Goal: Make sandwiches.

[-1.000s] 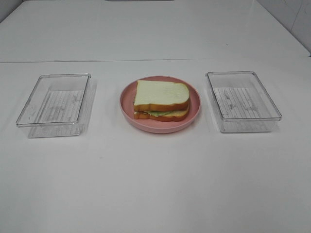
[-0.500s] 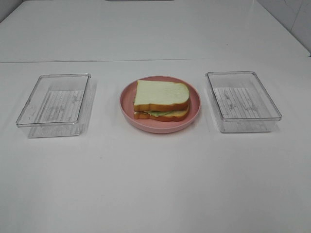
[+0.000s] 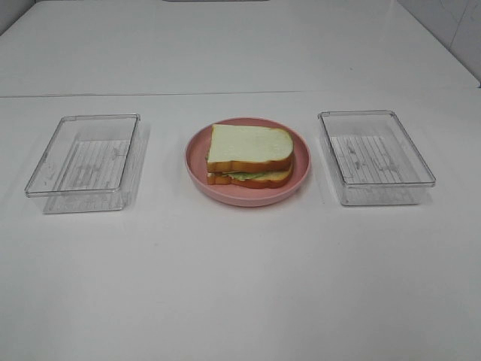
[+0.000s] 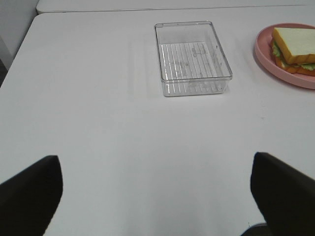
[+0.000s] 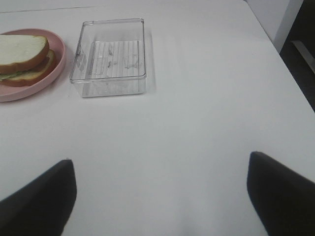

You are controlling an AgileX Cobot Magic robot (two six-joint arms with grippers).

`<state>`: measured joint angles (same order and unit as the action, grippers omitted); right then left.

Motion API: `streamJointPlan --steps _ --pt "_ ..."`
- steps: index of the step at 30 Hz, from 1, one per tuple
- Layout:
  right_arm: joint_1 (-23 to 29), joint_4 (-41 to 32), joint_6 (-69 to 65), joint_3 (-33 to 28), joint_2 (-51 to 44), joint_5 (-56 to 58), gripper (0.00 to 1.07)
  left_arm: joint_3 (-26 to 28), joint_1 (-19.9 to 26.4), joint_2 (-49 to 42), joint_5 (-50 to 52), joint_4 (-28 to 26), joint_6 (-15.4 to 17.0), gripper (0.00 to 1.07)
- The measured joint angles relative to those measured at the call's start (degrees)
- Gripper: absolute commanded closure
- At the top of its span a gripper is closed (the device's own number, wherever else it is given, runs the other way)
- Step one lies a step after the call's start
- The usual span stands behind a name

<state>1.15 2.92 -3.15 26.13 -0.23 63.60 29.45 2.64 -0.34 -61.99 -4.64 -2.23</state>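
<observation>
One sandwich (image 3: 249,156) sits on the pink round plate (image 3: 302,162) at the table's middle: two white bread slices with orange-brown crust and green lettuce showing between them. It also shows in the left wrist view (image 4: 294,49) and the right wrist view (image 5: 22,58). No bacon or cheese shows. Neither gripper appears in the exterior high view. My left gripper (image 4: 155,189) is open and empty, far from the plate, with its dark fingertips (image 4: 29,189) wide apart. My right gripper (image 5: 162,194) is open and empty too, with fingertips (image 5: 283,191) wide apart.
An empty clear plastic tray (image 3: 84,162) stands left of the plate; it also shows in the left wrist view (image 4: 192,56). Another empty clear tray (image 3: 373,156) stands right of it, also in the right wrist view (image 5: 110,55). The table's right edge (image 5: 275,54) is near.
</observation>
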Motion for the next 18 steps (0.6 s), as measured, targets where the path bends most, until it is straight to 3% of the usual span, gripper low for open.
streamJointPlan --steps 18 --pt "0.0 0.0 0.0 0.0 0.0 0.0 0.2 0.0 0.0 0.0 0.0 0.0 0.0 0.07"
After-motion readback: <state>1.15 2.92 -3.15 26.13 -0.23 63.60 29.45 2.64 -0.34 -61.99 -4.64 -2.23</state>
